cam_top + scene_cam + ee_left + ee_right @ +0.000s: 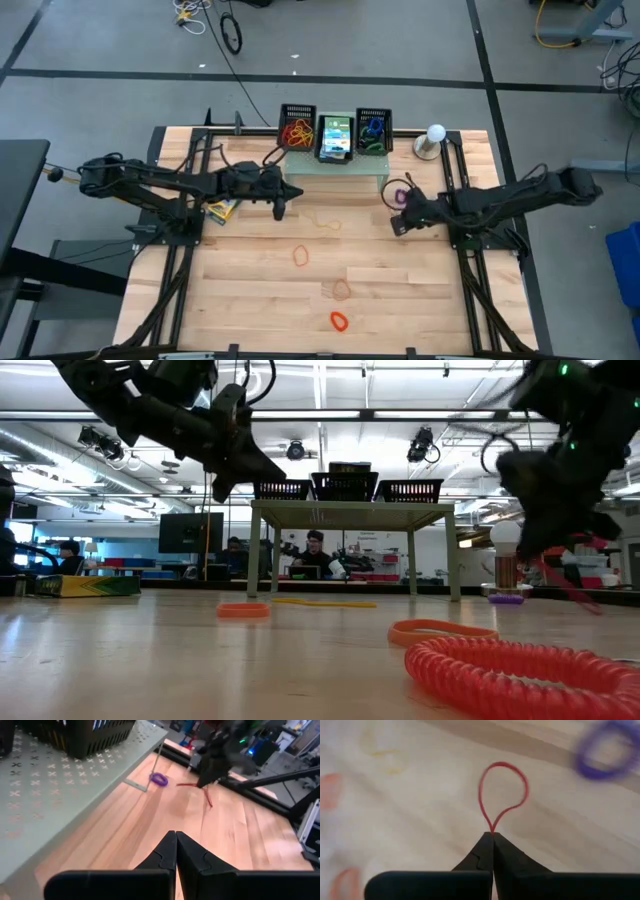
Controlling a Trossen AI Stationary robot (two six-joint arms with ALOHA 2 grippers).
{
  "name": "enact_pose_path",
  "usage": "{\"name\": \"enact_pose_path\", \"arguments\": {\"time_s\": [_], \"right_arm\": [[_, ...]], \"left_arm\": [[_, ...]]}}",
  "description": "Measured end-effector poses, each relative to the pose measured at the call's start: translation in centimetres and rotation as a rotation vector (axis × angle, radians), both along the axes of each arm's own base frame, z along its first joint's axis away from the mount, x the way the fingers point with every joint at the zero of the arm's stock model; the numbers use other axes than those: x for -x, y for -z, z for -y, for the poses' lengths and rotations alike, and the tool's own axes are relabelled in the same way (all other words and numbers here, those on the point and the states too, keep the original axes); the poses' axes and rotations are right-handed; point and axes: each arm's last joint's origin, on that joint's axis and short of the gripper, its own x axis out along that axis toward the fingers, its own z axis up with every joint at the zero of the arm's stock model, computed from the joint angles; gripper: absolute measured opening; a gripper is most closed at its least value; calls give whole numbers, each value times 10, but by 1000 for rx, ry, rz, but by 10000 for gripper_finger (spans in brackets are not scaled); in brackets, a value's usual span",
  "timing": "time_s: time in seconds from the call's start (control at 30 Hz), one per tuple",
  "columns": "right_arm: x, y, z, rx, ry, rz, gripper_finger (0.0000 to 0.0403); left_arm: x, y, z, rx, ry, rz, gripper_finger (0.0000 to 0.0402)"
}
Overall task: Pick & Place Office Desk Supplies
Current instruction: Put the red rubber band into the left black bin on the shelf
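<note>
**Some bands are put away, more wait on the desk**

The job looks partly done. The wooden desk point(250, 290) has a pale green stand point(300, 180) at its back edge, and 3 dark baskets sit on top of it. The left basket point(297, 113) holds a pile of red and orange bands. The middle basket point(335, 150) holds small green and yellow boxes. The right basket point(373, 116) holds blue and green bands.

Plenty is left to pick up. A small yellow box point(222, 209) lies on the desk near the left arm. About 3 orange or red bands point(338, 321) lie loose in the middle and front of the desk, and there is a faint yellow one point(325, 222) too. A purple band point(159, 779) lies beside the stand's leg.

The right fingers point(493, 836) are pressed together on a thin red band point(502, 792), which hangs in a loop from their tips. They are over the desk, near the purple band. My guess is that this band goes into the left basket next.

The left fingers point(176, 840) are pressed together and hold nothing. They hang over the desk, just in front of the stand.
</note>
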Motion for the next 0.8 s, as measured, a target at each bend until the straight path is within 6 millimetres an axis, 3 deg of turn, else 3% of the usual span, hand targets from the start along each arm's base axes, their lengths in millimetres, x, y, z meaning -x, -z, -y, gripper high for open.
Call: {"name": "enact_pose_path", "arguments": {"time_s": [0.1,0.23,0.4,0.67,0.8], "right_arm": [[-12,-11,-10,41,-111,92,1],[-29,-12,-19,101,-244,75,1],[-72,-10,-22,210,-423,129,1],[-138,12,-35,347,-872,161,0],[-162,23,-36,359,-946,164,0]], "left_arm": [[1,2,1,3,19,-23,6],[-2,9,5,19,60,-62,8],[-6,18,11,28,73,-100,8],[-14,30,23,44,-13,-120,9],[-13,33,28,75,-4,-146,9]]}}
